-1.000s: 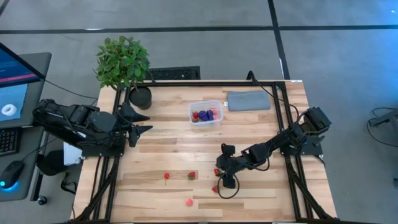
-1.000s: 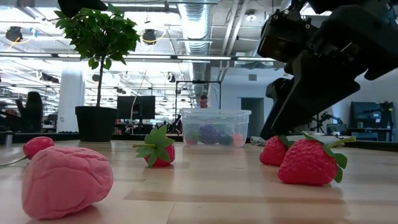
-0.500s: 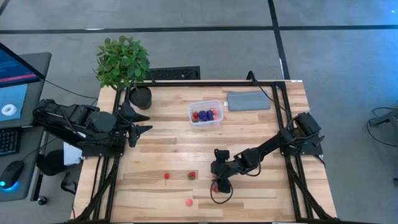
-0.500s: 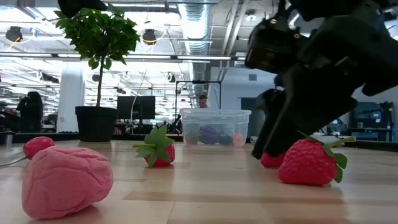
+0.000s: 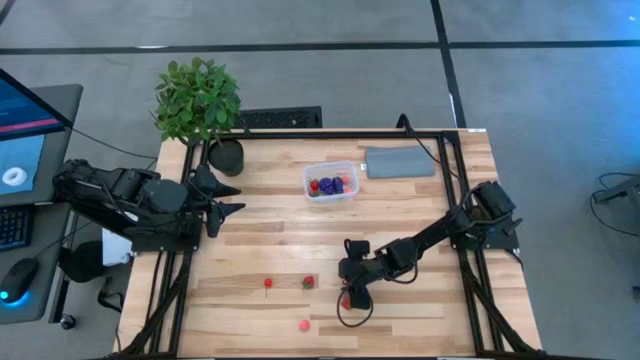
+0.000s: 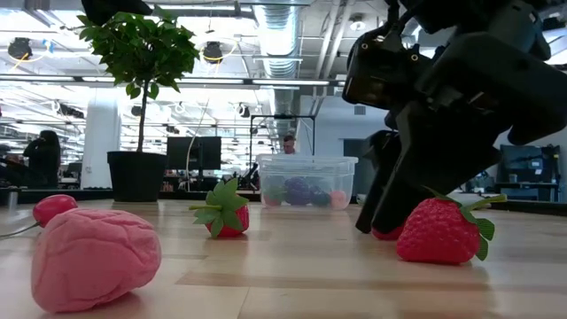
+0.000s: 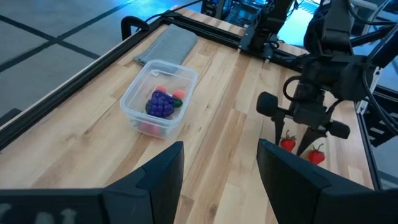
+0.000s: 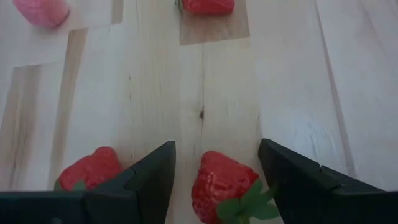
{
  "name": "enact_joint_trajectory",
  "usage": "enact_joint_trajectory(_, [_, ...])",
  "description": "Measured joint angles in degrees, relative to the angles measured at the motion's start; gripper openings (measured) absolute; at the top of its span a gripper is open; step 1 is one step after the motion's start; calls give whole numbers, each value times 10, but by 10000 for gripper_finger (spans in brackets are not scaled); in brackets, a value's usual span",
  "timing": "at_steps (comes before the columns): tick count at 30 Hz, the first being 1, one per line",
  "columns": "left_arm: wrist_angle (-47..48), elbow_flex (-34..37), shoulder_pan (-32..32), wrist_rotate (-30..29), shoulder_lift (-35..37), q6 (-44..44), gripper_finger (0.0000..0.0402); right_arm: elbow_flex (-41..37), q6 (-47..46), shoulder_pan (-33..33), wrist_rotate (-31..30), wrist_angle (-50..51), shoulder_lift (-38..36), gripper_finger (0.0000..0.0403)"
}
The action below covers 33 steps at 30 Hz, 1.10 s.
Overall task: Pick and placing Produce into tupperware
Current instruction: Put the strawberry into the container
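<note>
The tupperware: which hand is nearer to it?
Neither clearly. The left hand waits level with the tupperware at the table's left edge; the right hand is open, low over strawberries near the front.

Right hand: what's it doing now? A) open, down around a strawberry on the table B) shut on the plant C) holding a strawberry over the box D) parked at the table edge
A: the right hand is open, its fingers either side of a strawberry lying on the table, not lifted.

Clear tupperware [image 5: 331,181] holds purple and red produce [image 5: 330,185] (strawberries [image 5: 308,282] lie loose on wood).
</note>
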<state>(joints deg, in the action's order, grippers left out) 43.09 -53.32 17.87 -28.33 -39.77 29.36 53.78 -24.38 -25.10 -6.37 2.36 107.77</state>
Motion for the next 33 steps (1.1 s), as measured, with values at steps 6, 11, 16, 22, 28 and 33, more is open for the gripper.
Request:
enact_joint_trajectory(6, [0, 0, 0, 0, 0, 0, 193, 0, 1, -1, 1, 22, -4, 260])
enact_joint_trajectory(11, [0, 0, 0, 1, 0, 0, 193, -1, 4, -3, -1, 32, -5, 259])
enact_joint_trajectory(16, [-1, 0, 0, 1, 0, 0, 193, -1, 4, -3, -3, 34, -5, 237])
enact_joint_trajectory(22, [-1, 0, 0, 1, 0, 3, 193, -2, 4, -3, -4, 37, -5, 179])
enact_joint_trajectory(28, [-2, 0, 0, 1, -5, 3, 193, -2, 4, -3, -4, 38, -4, 158])
enact_joint_trajectory(33, [-3, 0, 0, 1, -14, 3, 193, -3, 0, -4, -9, 53, -13, 193])
